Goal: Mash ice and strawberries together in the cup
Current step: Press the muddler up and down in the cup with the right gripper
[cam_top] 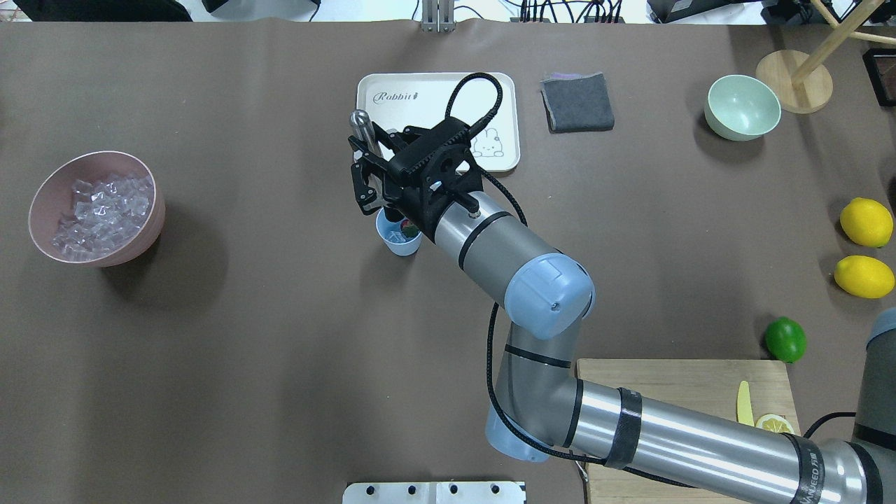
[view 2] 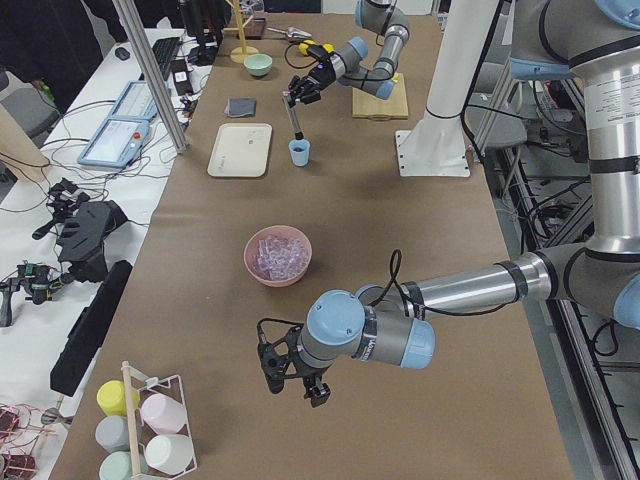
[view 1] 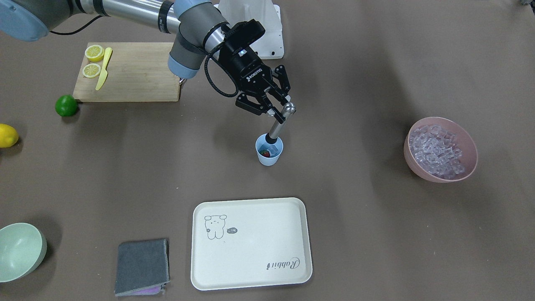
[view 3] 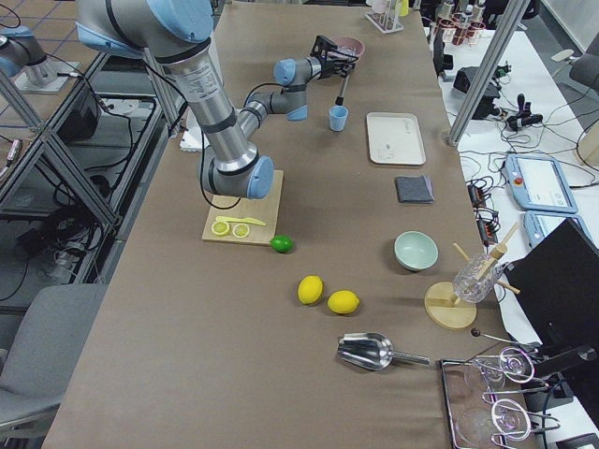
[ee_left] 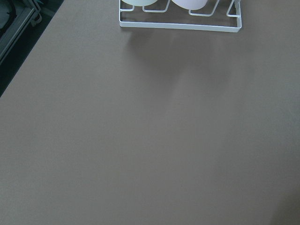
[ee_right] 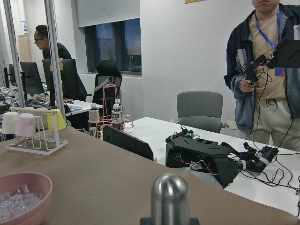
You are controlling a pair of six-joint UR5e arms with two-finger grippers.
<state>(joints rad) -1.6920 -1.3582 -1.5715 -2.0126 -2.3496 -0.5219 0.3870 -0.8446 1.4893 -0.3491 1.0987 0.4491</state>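
Observation:
The light-blue cup (view 1: pixel 269 155) stands mid-table and also shows in the overhead view (cam_top: pixel 399 243). Inside it lie the red strawberry (view 1: pixel 265 153) and clear ice cubes (view 1: pixel 272 149). My right gripper (view 1: pixel 281 109) is shut on a metal muddler (view 1: pixel 276 127) that stands tilted, with its lower end inside the cup. The muddler's rounded top fills the bottom of the right wrist view (ee_right: pixel 169 199). More ice (view 1: pixel 436 151) fills a pink bowl (view 1: pixel 468 144). My left gripper (view 2: pixel 290 372) shows only in the exterior left view, low over bare table; it is open.
A cream tray (view 1: pixel 250 244) and a grey cloth (view 1: pixel 142 266) lie in front of the cup. A pale green bowl (view 1: pixel 19 251), a lime (view 1: pixel 66 105), two lemons (view 1: pixel 7 135) and a cutting board (view 1: pixel 133 73) with lemon halves and a yellow knife sit on my right side. A white cup rack (ee_left: pixel 180 21) stands near my left gripper.

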